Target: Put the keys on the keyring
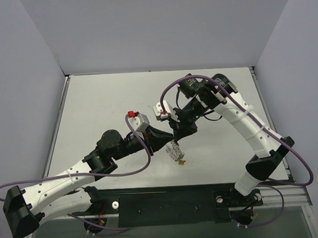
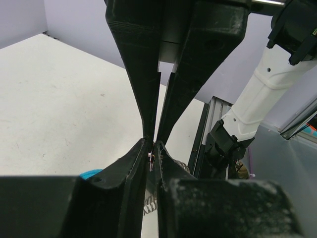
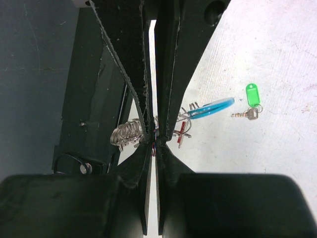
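The keyring [image 1: 174, 150] hangs high above the table between both grippers, a silvery coil [image 3: 126, 134] with a blue tag [image 3: 213, 107], a red tag [image 3: 183, 134] and a yellow tag [image 1: 182, 162]. My right gripper [image 3: 154, 148] is shut on its wire. My left gripper [image 2: 151, 151] meets it tip to tip, and its jaws pinch a thin silvery bit of the same ring. The left fingers [image 3: 124, 49] come down from the top of the right wrist view. One key with a green tag [image 3: 251, 101] lies loose on the table to the right. I see no black-rimmed key.
A black and aluminium rail [image 1: 169, 204] runs along the table's near edge. The right arm's white link [image 2: 262, 99] stands behind the rail. Grey walls close the table at the back and on both sides.
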Available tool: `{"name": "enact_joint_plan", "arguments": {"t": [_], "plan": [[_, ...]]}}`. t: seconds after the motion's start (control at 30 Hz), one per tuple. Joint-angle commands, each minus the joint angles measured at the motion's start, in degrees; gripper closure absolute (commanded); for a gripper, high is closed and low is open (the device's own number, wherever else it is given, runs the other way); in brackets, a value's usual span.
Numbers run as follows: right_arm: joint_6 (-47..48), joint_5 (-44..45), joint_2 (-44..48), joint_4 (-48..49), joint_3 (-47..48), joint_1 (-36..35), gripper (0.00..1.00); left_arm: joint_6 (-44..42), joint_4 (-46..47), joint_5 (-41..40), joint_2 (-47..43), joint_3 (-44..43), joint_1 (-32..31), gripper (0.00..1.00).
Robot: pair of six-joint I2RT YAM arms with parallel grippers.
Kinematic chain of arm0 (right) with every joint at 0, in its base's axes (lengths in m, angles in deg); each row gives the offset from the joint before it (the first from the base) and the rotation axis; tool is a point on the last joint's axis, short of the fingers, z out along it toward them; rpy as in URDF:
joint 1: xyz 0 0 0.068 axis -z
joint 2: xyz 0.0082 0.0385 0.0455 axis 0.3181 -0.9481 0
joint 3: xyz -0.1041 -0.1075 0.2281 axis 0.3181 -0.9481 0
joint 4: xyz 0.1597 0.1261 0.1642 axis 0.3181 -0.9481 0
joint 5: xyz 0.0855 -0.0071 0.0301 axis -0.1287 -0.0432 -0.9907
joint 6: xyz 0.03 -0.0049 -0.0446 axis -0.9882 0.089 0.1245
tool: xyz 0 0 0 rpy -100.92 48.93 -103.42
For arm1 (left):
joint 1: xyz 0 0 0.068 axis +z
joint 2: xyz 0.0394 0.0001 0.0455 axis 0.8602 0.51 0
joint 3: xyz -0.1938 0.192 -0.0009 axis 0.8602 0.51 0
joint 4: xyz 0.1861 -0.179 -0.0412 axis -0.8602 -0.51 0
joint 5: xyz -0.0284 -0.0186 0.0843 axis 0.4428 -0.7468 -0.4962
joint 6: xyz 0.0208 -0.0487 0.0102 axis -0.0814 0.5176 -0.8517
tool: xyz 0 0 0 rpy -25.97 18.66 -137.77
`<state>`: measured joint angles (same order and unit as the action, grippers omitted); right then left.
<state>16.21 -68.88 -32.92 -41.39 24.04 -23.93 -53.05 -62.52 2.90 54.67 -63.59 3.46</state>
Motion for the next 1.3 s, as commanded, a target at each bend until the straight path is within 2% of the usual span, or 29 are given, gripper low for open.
{"name": "enact_joint_plan", "arguments": {"t": [0.0, 0.17, 0.47, 0.63, 0.7, 0.9, 0.93, 0.97, 1.0, 1.03, 1.07, 1.27], "plan": [[0.1, -2.5, 0.1, -5.5, 0.3, -0.5, 1.0, 0.7, 2.4, -0.1, -0.5, -1.0, 0.2, 0.78], [0.0, -2.7, 0.2, -5.5, 0.4, -0.4, 1.0, 0.4, 0.9, 0.0, -0.3, -1.3, 0.2, 0.74], [-0.1, -2.9, 0.2, -5.5, 0.3, -0.3, 1.0, 0.0, -0.3, 0.9, 0.6, -2.0, 0.2, 0.77], [0.0, -3.0, 0.1, -5.6, 0.1, -0.3, 1.0, -0.1, -0.3, 1.6, 1.3, -2.8, 0.2, 0.89], [0.0, -3.0, 0.2, -5.5, 0.1, -0.3, 1.0, -0.3, -0.4, 2.2, 1.5, -3.0, 0.2, 1.0], [-0.2, -3.4, 0.7, -5.5, -0.2, 0.1, 1.0, -1.0, 0.0, 1.7, 0.3, -2.2, 0.2, 1.0], [-0.4, -4.1, 0.8, -5.4, -0.2, 0.2, 0.9, -1.1, 1.3, 1.2, -0.9, -1.6, 0.2, 1.0], [-0.6, -4.9, 0.9, -5.2, -0.2, 0.8, 0.84, -1.0, 2.3, 0.2, -1.5, -0.3, 0.2, 1.0], [-1.6, -5.4, 1.1, -5.0, -0.2, 1.3, 0.72, -0.9, 5.3, -0.4, -3.0, 0.7, 0.2, 1.0], [-1.8, -6.3, 1.3, -4.9, -0.3, 2.0, 0.67, -0.7, 6.9, -1.5, -3.8, 3.0, 0.2, 1.0], [-1.8, -7.0, 1.5, -4.9, -0.3, 2.5, 0.64, -0.7, 11.0, -1.9, -5.7, 5.4, 0.2, 1.0], [-4.8, -13.6, 2.5, -2.9, -0.8, 5.7, 0.63, 0.6, 35.8, -3.7, -8.3, 14.8, 0.2, 1.0]]}}
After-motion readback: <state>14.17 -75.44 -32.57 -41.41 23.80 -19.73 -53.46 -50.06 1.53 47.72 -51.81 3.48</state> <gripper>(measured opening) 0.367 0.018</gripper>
